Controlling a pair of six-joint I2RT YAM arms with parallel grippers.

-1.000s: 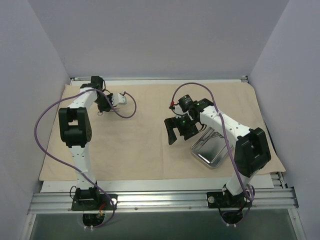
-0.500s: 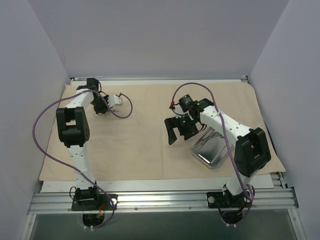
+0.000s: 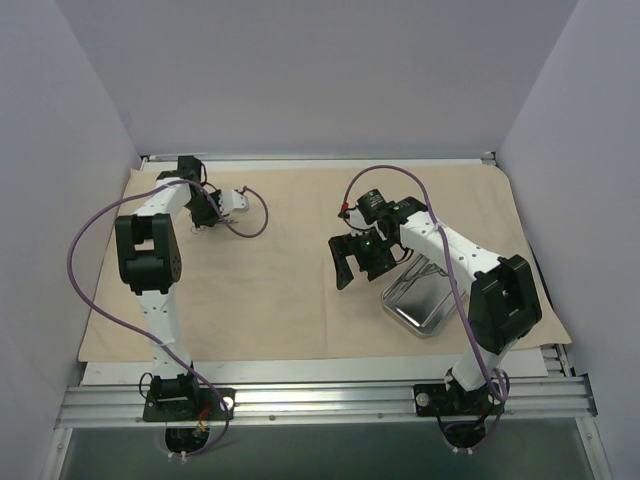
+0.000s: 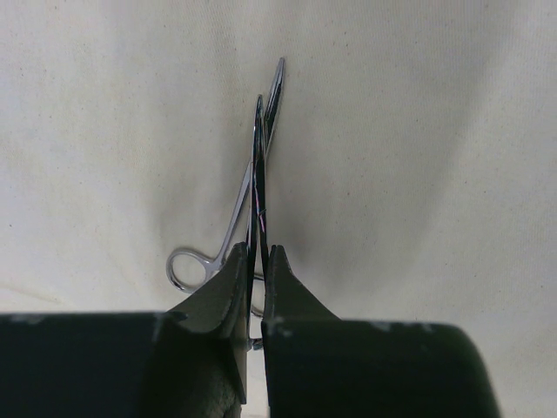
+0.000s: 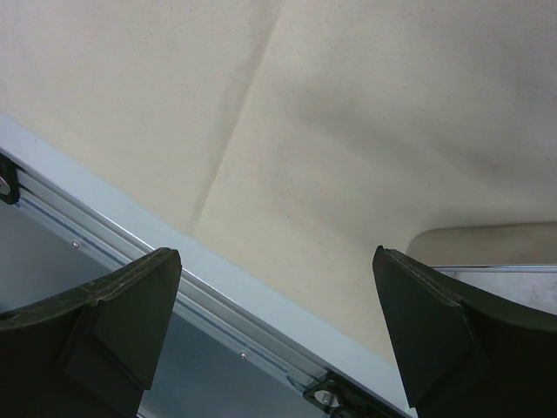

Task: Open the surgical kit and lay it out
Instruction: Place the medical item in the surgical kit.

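1. Left claw [image 4: 257, 254] pinched tight on a thin scissor-like instrument [image 4: 261, 165], cloth wrap [image 4: 418, 174] right under it.
2. Right claw [image 5: 274, 261] gaping wide, gripping nothing; steel tray [image 3: 428, 310] just beside it, thin instruments [image 3: 410, 283] inside.

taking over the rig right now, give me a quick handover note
Grippers: left gripper shut on a scissor-like instrument over the far-left cloth; right gripper open, empty, above the cloth beside the tray.
Done: cloth spread flat, tray on its near-right part.
Left: set this instrument down, then lay out the thin instruments lying in the tray.
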